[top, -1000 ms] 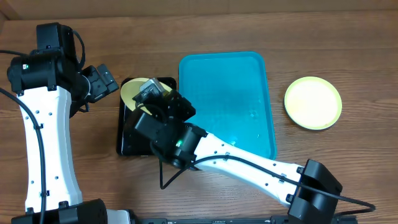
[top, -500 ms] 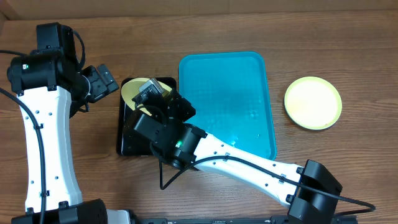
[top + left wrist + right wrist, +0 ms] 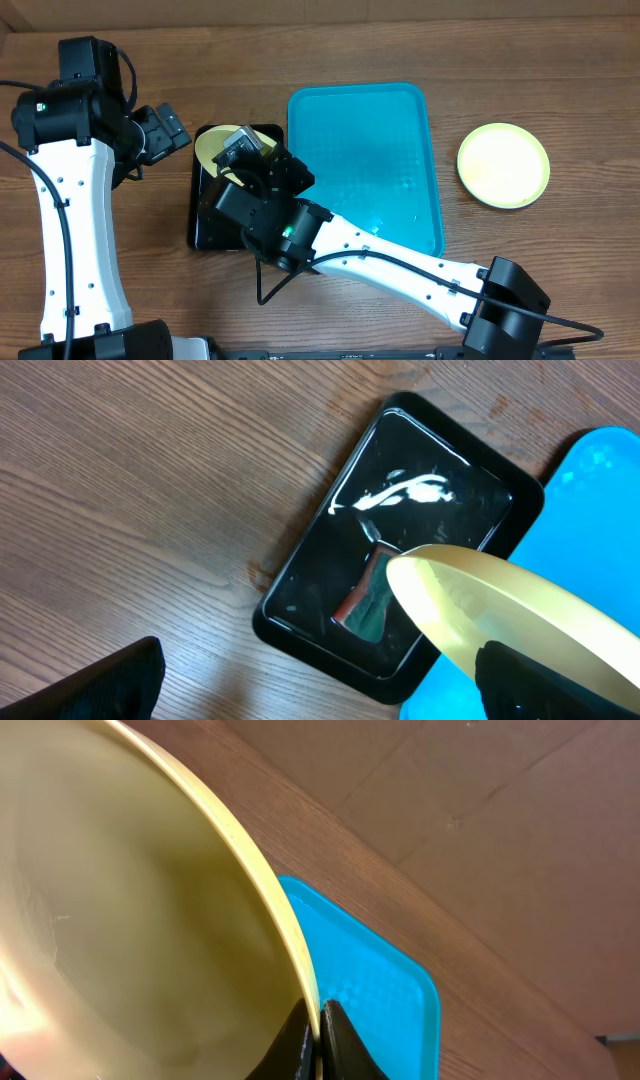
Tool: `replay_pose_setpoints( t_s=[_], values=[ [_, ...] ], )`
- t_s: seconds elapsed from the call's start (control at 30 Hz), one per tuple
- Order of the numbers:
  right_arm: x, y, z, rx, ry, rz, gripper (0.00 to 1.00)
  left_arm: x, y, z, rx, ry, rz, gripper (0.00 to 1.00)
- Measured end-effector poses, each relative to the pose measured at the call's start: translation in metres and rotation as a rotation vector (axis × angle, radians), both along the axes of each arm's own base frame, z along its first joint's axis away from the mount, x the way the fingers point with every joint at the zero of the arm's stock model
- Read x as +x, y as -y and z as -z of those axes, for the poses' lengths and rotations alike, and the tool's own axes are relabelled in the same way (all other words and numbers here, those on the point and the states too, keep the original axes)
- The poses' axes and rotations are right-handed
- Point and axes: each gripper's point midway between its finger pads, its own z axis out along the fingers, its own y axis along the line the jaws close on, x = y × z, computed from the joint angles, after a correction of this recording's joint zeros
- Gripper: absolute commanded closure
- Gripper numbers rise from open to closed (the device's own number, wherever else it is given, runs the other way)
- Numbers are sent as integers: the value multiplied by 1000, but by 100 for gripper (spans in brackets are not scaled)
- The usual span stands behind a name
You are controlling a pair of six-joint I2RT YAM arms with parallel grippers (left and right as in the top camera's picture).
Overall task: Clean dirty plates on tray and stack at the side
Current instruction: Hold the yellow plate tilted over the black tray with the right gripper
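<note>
Holding yellow-green plate [image 3: 130, 920] tilted above black tray [image 3: 205, 228]: right gripper [image 3: 318, 1030] pinched on its rim; left gripper [image 3: 165, 133] spread wide, just left of black tray.

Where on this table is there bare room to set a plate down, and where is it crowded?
The blue tray is bare inside, and so is the wood strip between it and the yellow plate at right. The black tray is crowded: the right gripper holds a tilted plate over it.
</note>
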Motion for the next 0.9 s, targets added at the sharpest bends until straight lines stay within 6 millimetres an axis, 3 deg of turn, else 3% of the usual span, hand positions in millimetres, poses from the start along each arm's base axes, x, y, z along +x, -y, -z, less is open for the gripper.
replay_pose_setpoints(
  t_s=[0.47, 0.7, 0.9],
  values=[
    [5, 3, -3, -8, 17, 12, 96, 0, 0, 0, 0, 0, 0, 0],
    [18, 9, -8, -124, 32, -32, 96, 0, 0, 0, 0, 0, 0, 0],
    [13, -1, -13, -228, 50, -110, 96, 0, 0, 0, 0, 0, 0, 0]
  ],
)
